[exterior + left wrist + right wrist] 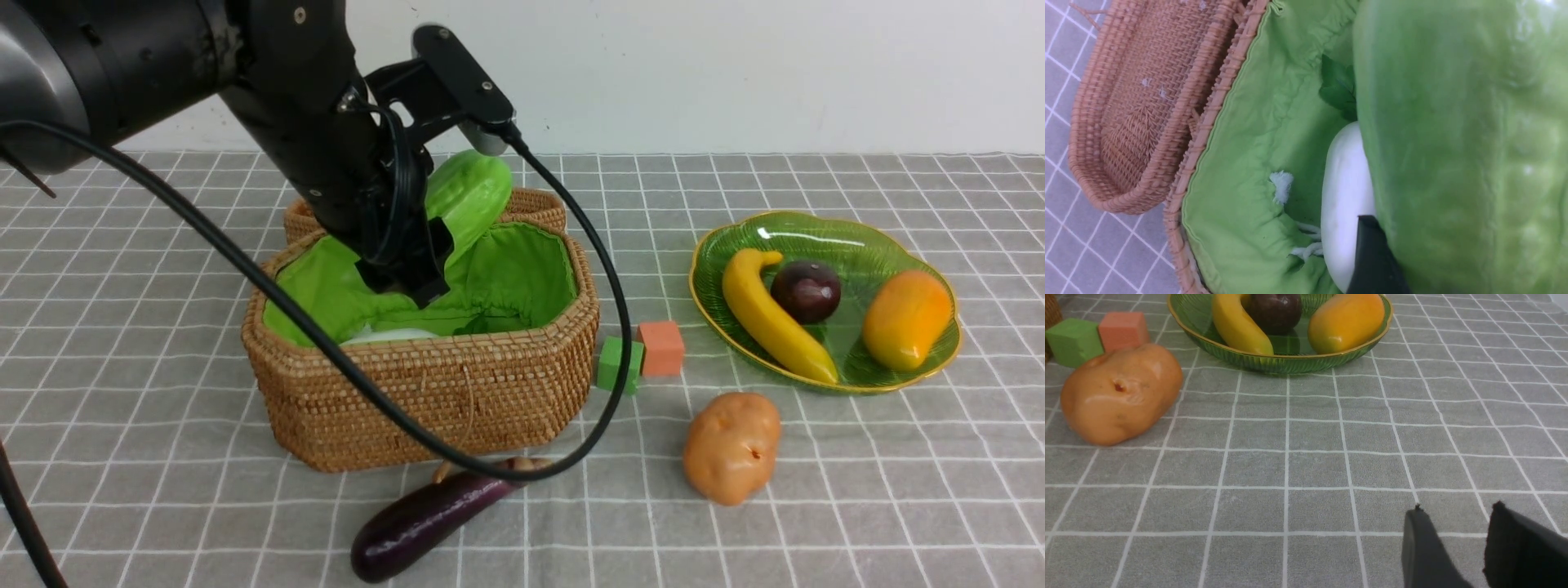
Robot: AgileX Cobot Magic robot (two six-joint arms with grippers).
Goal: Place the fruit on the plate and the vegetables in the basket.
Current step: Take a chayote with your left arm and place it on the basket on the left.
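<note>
My left gripper (412, 282) is closed on the cucumber (469, 200), holding it tilted over the open basket (424, 384), low end down towards the green lining. I judge the slant suits the drop: the cucumber can slide in lengthwise beside the white radish (1345, 192), which already lies at the bottom. The lid (531, 204) is folded back behind the rim, out of the way.

My right gripper (1457, 522) hangs low over the checked cloth with its jaws a little apart and nothing between them. It is on the plate's side, I suppose because the potato (731, 445) lies nearest it.

On the plate (849, 245) sit the banana (767, 318), the dark round fruit (806, 290) and the mango (906, 318), so the fruit half looks finished. The potato rests on the cloth just in front of the plate. The eggplant (424, 523) lies in front of the basket, and the two cubes (641, 355) stand between basket and plate.

Much is hidden. From the front my wrist covers the fingers and the cucumber's lower end. In the left wrist view only one black finger shows, so I cannot tell where the other one bears. The basket wall hides most of the radish, my cable (326, 343) crosses the eggplant's stem end, and my right arm is out of the front view.
</note>
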